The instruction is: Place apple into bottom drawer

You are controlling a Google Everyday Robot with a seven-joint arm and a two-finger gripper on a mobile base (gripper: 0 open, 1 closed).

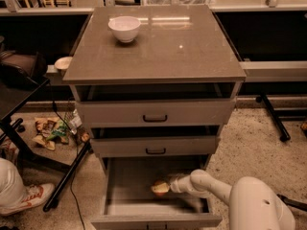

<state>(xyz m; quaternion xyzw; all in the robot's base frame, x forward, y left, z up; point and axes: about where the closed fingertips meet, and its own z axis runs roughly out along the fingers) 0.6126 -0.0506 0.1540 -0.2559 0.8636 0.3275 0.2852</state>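
The bottom drawer (129,186) is pulled out below the two shallower drawers with black handles. The apple (159,188), red-orange with a yellowish patch, is inside it, near the middle. My gripper (168,186) reaches into the drawer from the right on the white arm and is at the apple's right side, against it. I cannot tell whether the apple rests on the drawer floor or is held just above it.
A white bowl (124,28) stands on the cabinet top (182,51) at the back left. Snack bags (53,128) lie on the floor to the left, beside a black table leg (67,176) and a person's shoe (29,198).
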